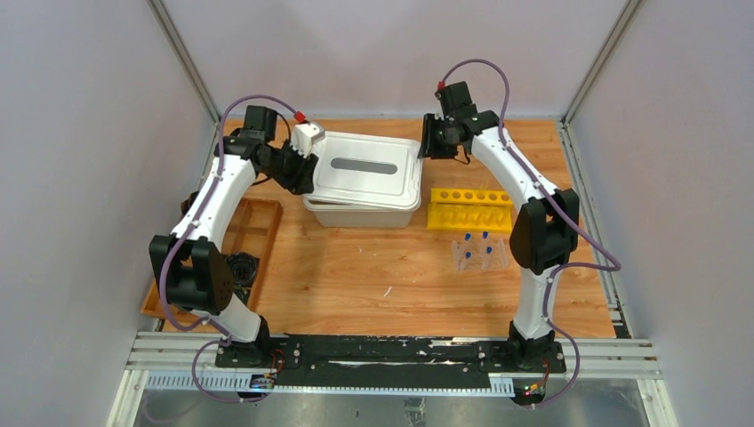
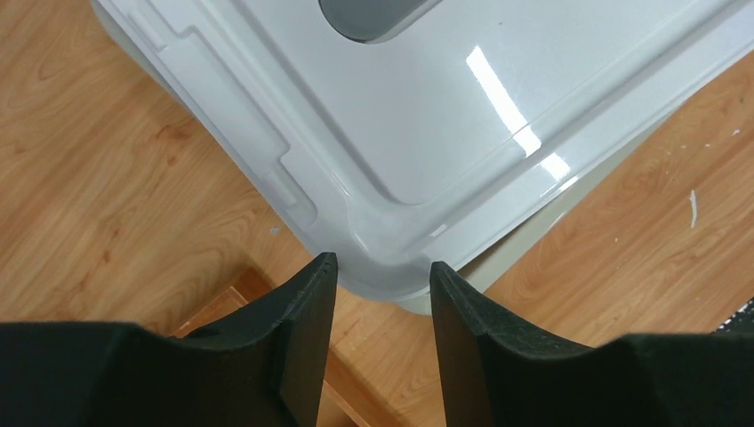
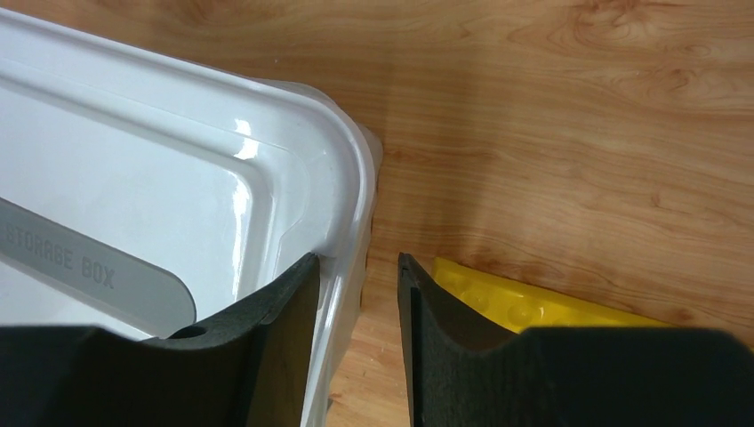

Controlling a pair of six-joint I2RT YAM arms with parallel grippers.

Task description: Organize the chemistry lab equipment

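Several blue-capped test tubes [image 1: 478,242] stand in a clear holder on the right of the table, away from both arms. A white lidded storage box [image 1: 364,178] sits at the centre back. My left gripper [image 1: 302,173] is at its near left corner. In the left wrist view the left gripper [image 2: 382,264] is open, and the lid's rounded corner [image 2: 391,240] shows between its fingertips. My right gripper [image 1: 429,142] hangs at the box's far right corner. In the right wrist view the right gripper [image 3: 356,258] is open astride the lid's rim [image 3: 347,205], with wood showing beside the outer finger.
A yellow tube rack [image 1: 471,209] lies just right of the box, and its end shows behind the right finger [image 3: 525,307]. A wooden tray [image 1: 258,222] with a black cable coil [image 1: 242,267] sits at the left. Grey walls close in the table on three sides.
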